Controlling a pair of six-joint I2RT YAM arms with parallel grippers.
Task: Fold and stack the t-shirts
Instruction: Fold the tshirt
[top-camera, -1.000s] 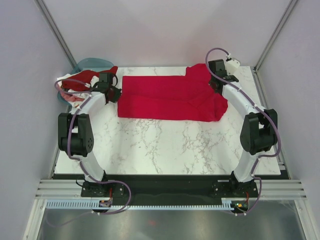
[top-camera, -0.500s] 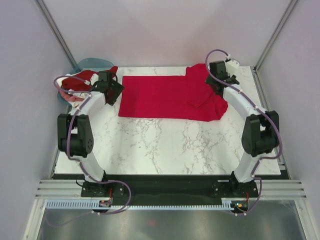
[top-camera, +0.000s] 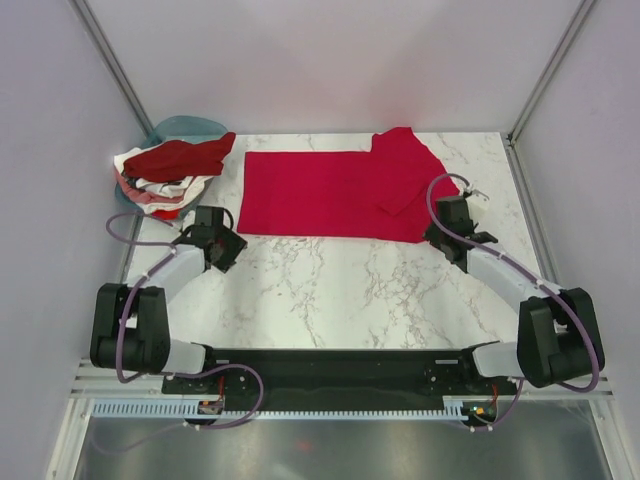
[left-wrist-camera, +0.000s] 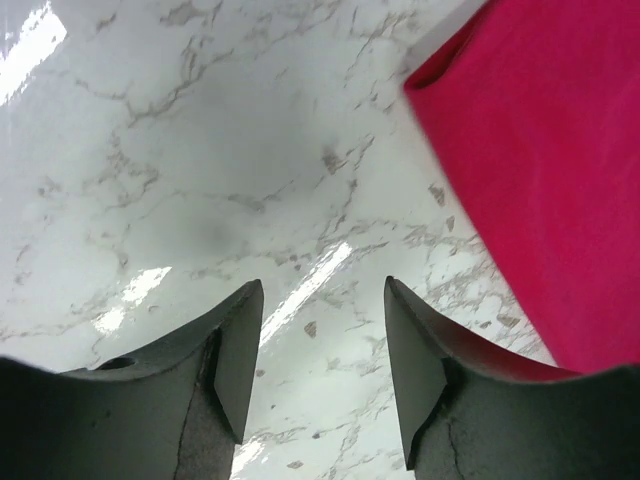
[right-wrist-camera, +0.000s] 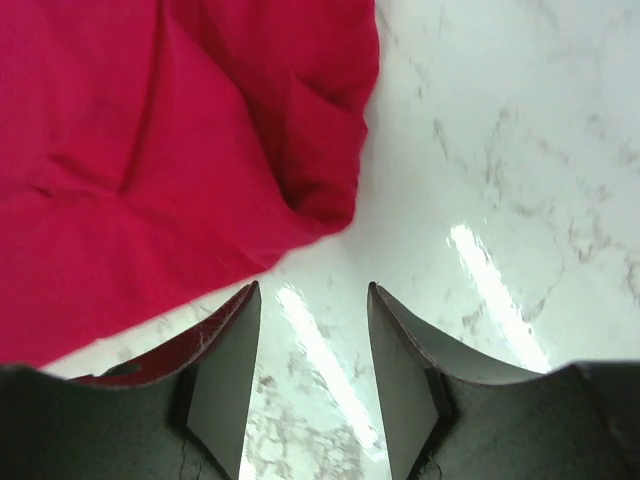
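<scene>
At the far middle of the table (top-camera: 330, 290), the crimson t-shirt (top-camera: 320, 195) lies flat. Its long side runs left to right. One sleeve pokes out at its far right corner, and some cloth is doubled over at the right end.

My left pincer (top-camera: 226, 246) is just off the shirt's near left corner, low over bare marble and not touching the cloth. Its jaws stand apart with nothing between them. Left wrist view has the shirt's corner up and to the right of the fingertips.

My right pincer (top-camera: 446, 228) is at the shirt's near right corner. Its jaws are also apart and empty. Right wrist view shows the rumpled red edge just ahead and to the left, and marble under the gap.

Left of the crimson shirt is the pile of t-shirts (top-camera: 165, 172): dark red on top, white and coral pink under it. It sits against the teal basin (top-camera: 185, 126), and I can't tell whether it's inside it. The pile is well apart from my right pincer.
</scene>
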